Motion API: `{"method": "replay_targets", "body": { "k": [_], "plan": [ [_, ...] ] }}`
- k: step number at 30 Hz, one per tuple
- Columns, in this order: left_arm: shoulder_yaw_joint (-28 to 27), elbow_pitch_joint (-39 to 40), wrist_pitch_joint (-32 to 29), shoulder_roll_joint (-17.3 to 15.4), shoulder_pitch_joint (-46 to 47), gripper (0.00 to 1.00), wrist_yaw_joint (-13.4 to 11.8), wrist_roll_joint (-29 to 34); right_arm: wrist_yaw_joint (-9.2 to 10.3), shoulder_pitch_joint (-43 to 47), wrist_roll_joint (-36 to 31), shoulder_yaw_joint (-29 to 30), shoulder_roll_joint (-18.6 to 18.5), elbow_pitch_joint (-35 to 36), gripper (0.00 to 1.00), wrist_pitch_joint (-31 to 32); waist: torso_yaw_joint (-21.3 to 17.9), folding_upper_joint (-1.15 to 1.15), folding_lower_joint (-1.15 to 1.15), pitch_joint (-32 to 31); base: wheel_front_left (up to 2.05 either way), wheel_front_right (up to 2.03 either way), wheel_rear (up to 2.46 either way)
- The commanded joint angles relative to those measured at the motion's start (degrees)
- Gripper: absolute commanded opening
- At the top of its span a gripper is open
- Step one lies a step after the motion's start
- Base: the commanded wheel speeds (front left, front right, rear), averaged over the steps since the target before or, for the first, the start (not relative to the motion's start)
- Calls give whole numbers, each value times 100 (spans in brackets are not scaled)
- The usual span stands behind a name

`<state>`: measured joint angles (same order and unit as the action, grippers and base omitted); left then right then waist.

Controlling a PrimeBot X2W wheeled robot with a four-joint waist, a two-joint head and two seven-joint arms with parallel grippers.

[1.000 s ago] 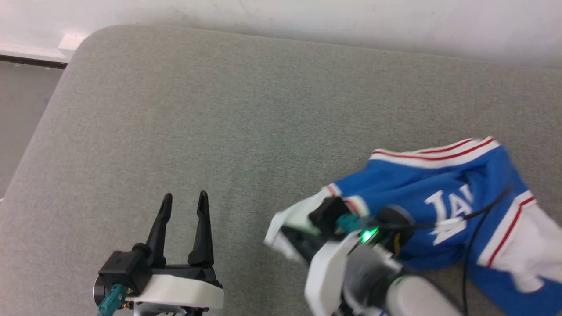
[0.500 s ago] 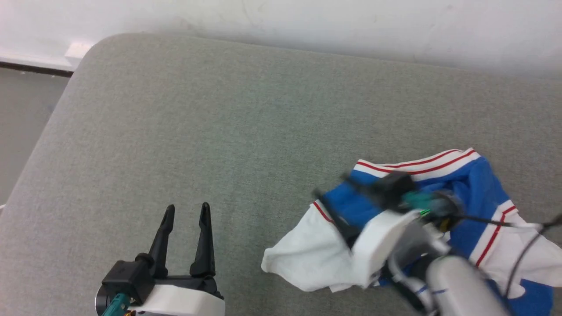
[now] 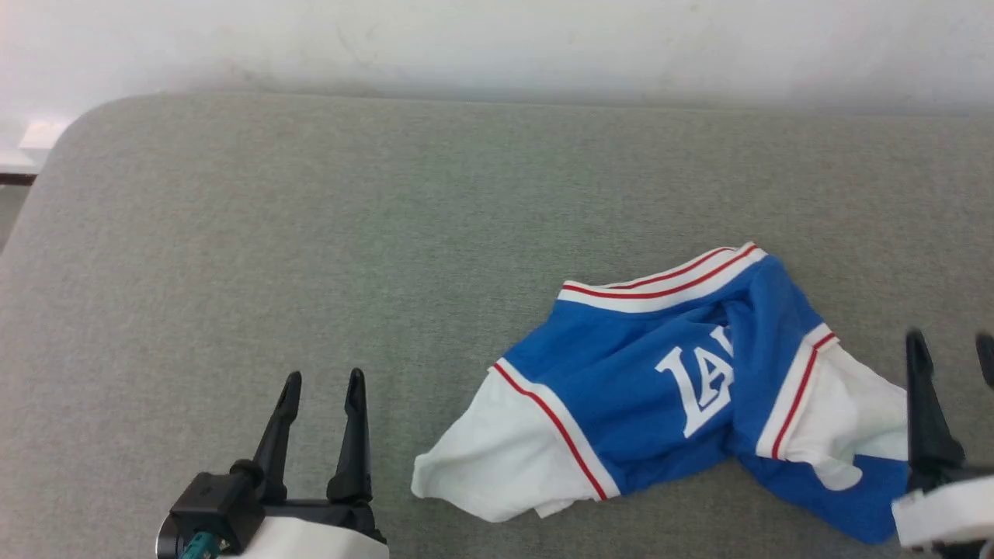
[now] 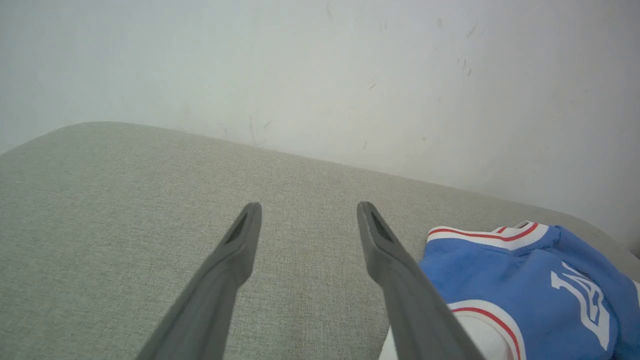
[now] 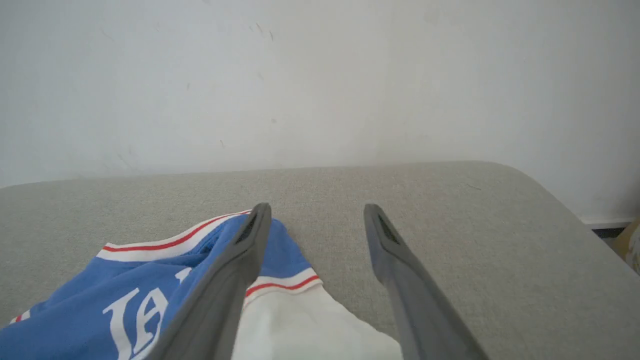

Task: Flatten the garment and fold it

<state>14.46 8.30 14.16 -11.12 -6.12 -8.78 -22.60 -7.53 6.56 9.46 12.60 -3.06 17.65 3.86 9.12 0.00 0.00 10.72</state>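
The garment (image 3: 660,388), a royal-blue jersey with white sleeve ends, red-and-white trim and white lettering, lies crumpled on the grey padded table (image 3: 388,233), right of centre. My left gripper (image 3: 322,380) stands open and empty at the lower left, apart from the garment's white sleeve. In the left wrist view the garment (image 4: 525,285) lies to the right of the left gripper (image 4: 309,207). My right gripper (image 3: 951,341) is open at the right edge, above the garment's right end. In the right wrist view the right gripper (image 5: 316,207) holds nothing, with the garment (image 5: 150,290) below and to its left.
A white wall (image 3: 497,39) runs along the table's far edge. The table's rounded far-left corner (image 3: 70,124) and its left edge are in view. In the right wrist view the table's far-right corner (image 5: 530,180) drops off to the floor.
My right gripper opened, let go of the garment's white sleeve and drew back to the right. The garment dropped onto the table. The head camera shifted right.
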Motion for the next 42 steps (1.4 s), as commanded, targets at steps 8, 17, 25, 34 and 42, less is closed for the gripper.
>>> {"method": "replay_targets", "body": {
  "k": [8, 17, 25, 34, 42],
  "plan": [
    [48, 103, -246, -236, -9, 100, -62, 112, 4, 448, 560, 69, 18, -388, 100, -572, -410, 0, 0, 77, 0, 0, 0],
    [634, 38, -2317, -899, 671, 100, 446, 160, 4, 197, 531, 37, 18, -304, 100, -607, -297, 0, 0, 318, 0, 0, 0],
    [1086, -197, -3750, -1044, 1014, 100, 827, -174, 4, 94, 550, -62, 18, -367, 100, -601, -307, 0, 0, 478, 0, 0, 0],
    [1575, -630, -4487, -1001, 1085, 0, 1088, -320, 4, 27, 577, 3, 18, -441, 100, -621, -516, 0, 0, 488, 0, 0, 0],
    [1280, -310, -3964, -976, 1375, 0, 961, -246, 4, 15, 626, 103, 18, -472, 100, -685, -595, 0, 0, 507, 0, 0, 0]
  ]
}}
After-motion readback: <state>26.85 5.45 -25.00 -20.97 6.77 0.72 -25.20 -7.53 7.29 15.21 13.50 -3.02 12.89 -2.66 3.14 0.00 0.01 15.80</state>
